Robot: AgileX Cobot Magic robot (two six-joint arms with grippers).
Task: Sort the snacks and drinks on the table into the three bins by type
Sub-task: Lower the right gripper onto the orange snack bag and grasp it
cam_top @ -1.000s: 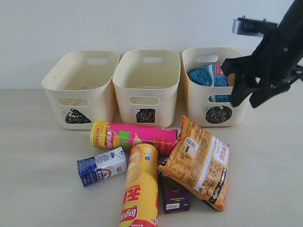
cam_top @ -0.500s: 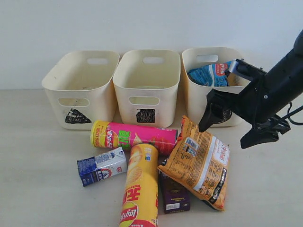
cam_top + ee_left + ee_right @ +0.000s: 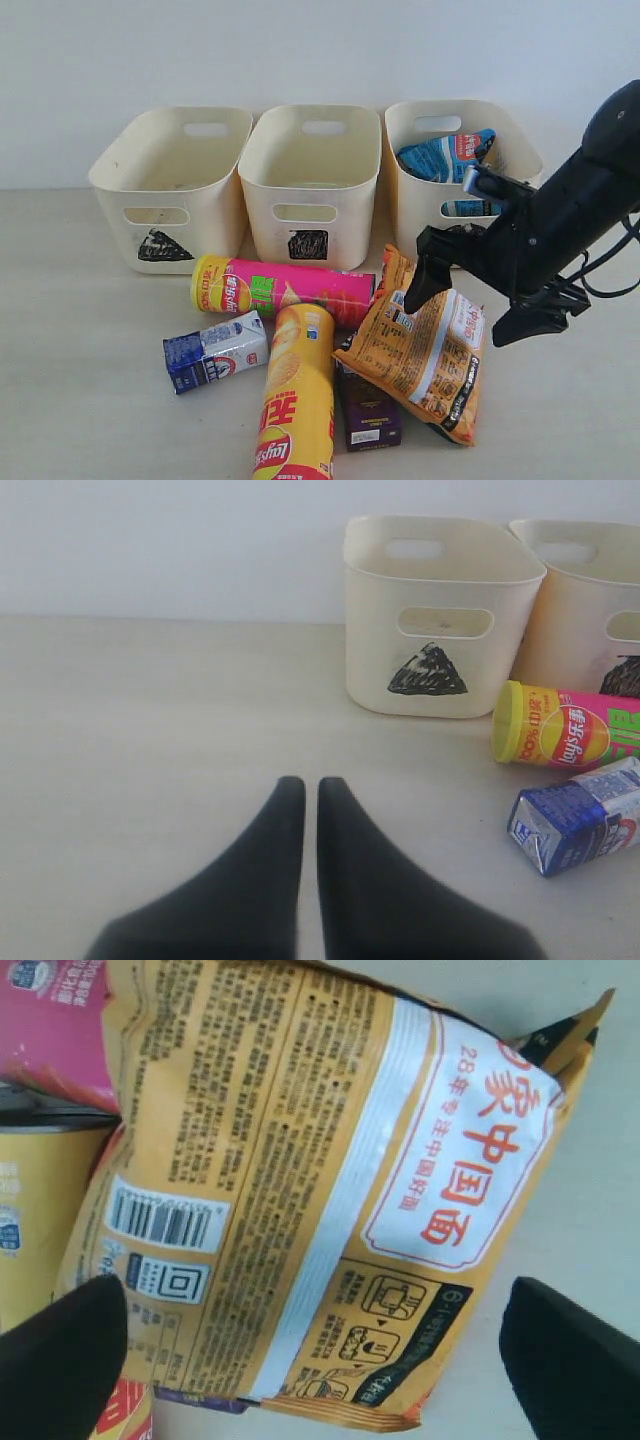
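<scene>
The right claw [image 3: 460, 315] has left the circle-marked bin [image 3: 415, 225] and come down over the orange-brown bag [image 3: 425, 345]. Its jaws are released wide and stand on either side of the bag, with nothing gripped yet. The blue bag [image 3: 440, 158] lies inside that bin, so one bag is judged sorted and this one is next for the same bin. The left claw [image 3: 310, 788] stays clenched and empty above the table [image 3: 80, 350]. The orange-brown bag lies in front of the bins, crinkled, back face up with barcode and white panel showing, partly resting on the dark purple carton [image 3: 368, 415]
</scene>
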